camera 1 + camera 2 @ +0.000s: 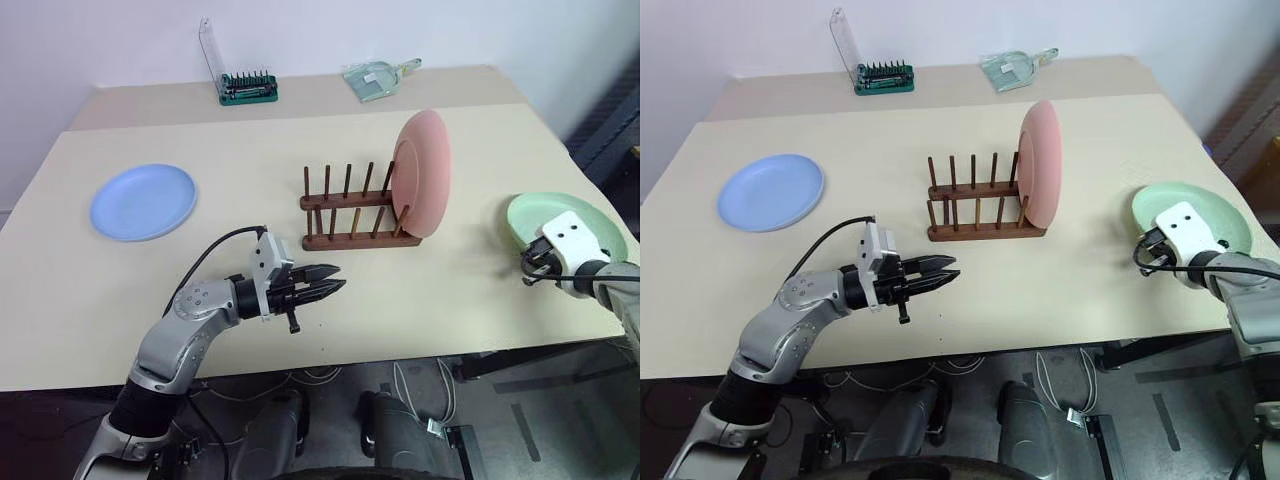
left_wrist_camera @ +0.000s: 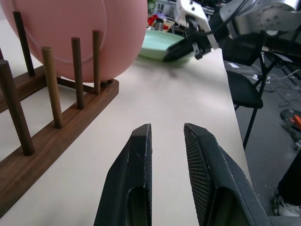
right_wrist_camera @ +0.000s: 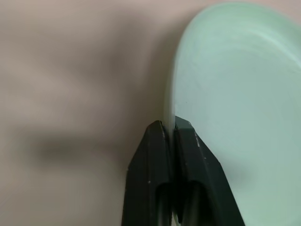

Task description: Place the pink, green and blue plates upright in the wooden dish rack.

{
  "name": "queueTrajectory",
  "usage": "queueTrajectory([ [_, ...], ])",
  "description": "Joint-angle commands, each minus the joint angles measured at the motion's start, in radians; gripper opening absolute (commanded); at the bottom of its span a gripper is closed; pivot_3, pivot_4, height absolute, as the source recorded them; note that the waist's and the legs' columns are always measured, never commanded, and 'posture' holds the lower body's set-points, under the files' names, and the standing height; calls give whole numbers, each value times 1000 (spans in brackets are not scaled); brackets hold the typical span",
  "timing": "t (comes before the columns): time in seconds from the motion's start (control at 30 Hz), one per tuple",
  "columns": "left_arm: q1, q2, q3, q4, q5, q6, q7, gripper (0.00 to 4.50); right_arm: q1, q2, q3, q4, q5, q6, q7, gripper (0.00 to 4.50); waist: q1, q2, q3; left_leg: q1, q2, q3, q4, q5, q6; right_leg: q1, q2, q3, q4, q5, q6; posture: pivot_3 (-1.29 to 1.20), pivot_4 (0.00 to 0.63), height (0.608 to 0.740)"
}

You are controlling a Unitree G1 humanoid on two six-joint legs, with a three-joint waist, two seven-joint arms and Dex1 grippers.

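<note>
Left eye view: wooden dish rack (image 1: pixel 350 205) holds pink plate (image 1: pixel 424 172) upright | right claw (image 3: pixel 170 126) apparently pinching green plate (image 3: pixel 235 94) rim

The right claw (image 1: pixel 531 262) hides the green plate's (image 1: pixel 600 222) near rim.

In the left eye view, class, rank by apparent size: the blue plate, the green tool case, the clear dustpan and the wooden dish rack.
1. Wooden dish rack, though the blue plate looks about equal, so I won't separate them.
2. Green tool case, counting its raised clear lid.
3. Clear dustpan.

The last two lie farthest from the camera, so they look smaller than they really are.
</note>
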Motion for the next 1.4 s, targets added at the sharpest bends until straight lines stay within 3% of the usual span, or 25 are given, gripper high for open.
queueTrajectory([
  [0.03,-10,-1,12,-38,-19,6,5,1097,-55,30,-69,-40,-22,-42,-59,24,-1,0,0,0,0,0,0,0,0,0,0,0,0,0,0,0,150,740],
  [0.2,-17,-2,11,-28,-20,7,0,1097,-205,84,-159,-109,-7,-171,-133,24,-4,4,2,0,0,2,0,0,0,-2,0,1,1,1,1,0,150,740],
  [0.43,-21,-9,5,-15,-16,1,-5,1097,-492,205,-263,-310,274,-110,-92,24,2,2,3,0,1,2,-1,0,0,-2,2,1,1,3,-1,0,150,740],
  [0.47,-20,-10,4,-16,-15,0,-4,1097,-512,227,-281,-347,367,-59,-78,24,5,0,3,-1,1,1,-1,0,0,-2,2,1,1,3,-1,0,150,740],
  [0.6,-15,-18,4,-24,-11,2,8,1097,-539,315,-305,-557,974,192,-27,24,3,-2,4,-1,0,-2,-1,0,0,-1,1,1,-1,3,-2,0,150,740],
  [0.7,-10,-19,5,-35,-11,6,18,1097,-515,383,-294,-571,1213,262,-127,24,-2,-2,4,-1,1,-2,-2,0,1,-2,1,1,0,3,-2,0,150,740],
  [0.8,-7,-17,9,-40,-11,6,24,1097,-480,448,-273,-567,1347,269,-246,24,-1,-2,4,-1,1,-3,-1,0,0,-2,1,1,0,3,-2,0,150,740],
  [1.1,9,-6,16,-43,-16,2,26,1097,-366,536,-202,-500,1357,263,-454,24,-2,-2,4,-2,0,-1,-3,0,0,-4,1,2,0,3,-2,0,150,740],
  [1.4,33,0,15,-15,-1,-41,5,1097,-328,551,-195,-445,1341,279,-498,24,-2,-1,4,-2,0,-1,-2,0,0,-4,1,2,0,3,-2,0,150,740],
])
